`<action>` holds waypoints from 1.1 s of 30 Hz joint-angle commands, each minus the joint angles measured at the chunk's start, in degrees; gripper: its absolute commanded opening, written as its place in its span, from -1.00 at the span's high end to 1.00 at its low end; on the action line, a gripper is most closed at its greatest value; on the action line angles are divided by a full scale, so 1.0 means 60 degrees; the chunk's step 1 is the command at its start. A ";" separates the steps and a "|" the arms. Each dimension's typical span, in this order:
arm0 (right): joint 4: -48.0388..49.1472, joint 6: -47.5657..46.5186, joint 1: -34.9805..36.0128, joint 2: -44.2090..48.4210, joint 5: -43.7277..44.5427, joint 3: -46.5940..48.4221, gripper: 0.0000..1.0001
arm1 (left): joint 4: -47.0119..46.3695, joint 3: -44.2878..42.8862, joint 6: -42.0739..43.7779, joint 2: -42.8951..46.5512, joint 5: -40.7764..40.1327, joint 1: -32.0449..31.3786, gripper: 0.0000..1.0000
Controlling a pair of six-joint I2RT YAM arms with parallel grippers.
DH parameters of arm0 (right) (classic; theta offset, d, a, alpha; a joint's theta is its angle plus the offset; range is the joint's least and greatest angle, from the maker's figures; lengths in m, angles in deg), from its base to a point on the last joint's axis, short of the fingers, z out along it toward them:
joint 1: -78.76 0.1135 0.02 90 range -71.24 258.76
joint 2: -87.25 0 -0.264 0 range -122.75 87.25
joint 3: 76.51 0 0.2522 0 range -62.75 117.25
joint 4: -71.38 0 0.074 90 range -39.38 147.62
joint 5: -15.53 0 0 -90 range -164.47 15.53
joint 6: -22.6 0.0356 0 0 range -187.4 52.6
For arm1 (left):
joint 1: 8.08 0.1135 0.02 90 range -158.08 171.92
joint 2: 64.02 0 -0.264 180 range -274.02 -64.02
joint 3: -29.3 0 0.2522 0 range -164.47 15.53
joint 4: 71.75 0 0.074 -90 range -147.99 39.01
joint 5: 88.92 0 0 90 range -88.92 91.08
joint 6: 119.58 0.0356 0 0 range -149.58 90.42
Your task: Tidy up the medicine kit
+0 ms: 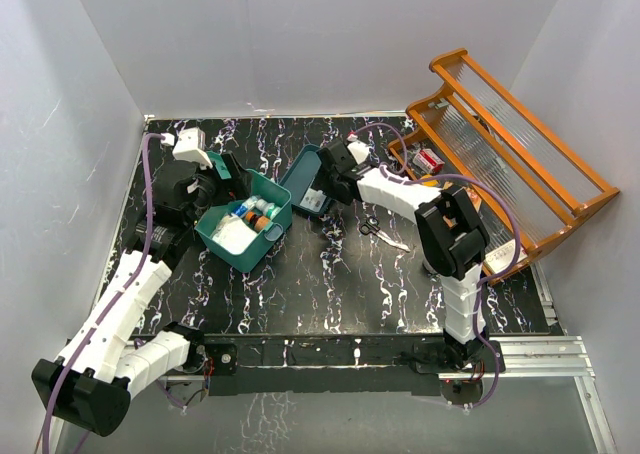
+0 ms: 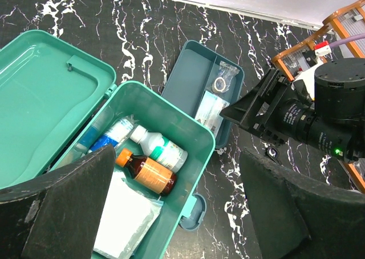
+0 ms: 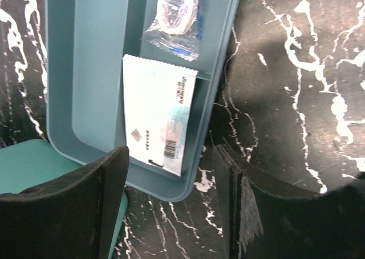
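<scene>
The medicine kit is a teal-green box standing open left of centre, its lid laid back. Inside lie a brown bottle with an orange cap, a white bottle, a blue-and-white tube and a white packet. My left gripper is open and empty above the box; in its wrist view it hangs over the front wall and latch. My right gripper is open and empty, its fingers either side of a corner of the dark-teal tray.
The dark-teal tray lies right of the kit and holds a white sachet and a bagged tape roll. Scissors lie on the black marbled table. An orange wooden rack with a small red-and-white box stands at the back right.
</scene>
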 commanded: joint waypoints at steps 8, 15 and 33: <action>-0.0058 -0.0777 -0.0314 -0.1010 0.0293 0.1424 -0.29 | -0.0025 0.0055 0.0055 0.0185 -0.0028 0.0029 -0.77; -0.0150 -0.0681 -0.0344 -0.1506 0.0910 0.1606 -0.28 | 0.0004 0.0080 0.0041 0.0204 -0.0019 0.0029 -0.77; -0.0673 -0.1446 -0.0371 -0.1964 0.0996 0.1295 -0.18 | 0.0005 0.0245 -0.0069 0.0344 -0.0100 0.0021 -0.77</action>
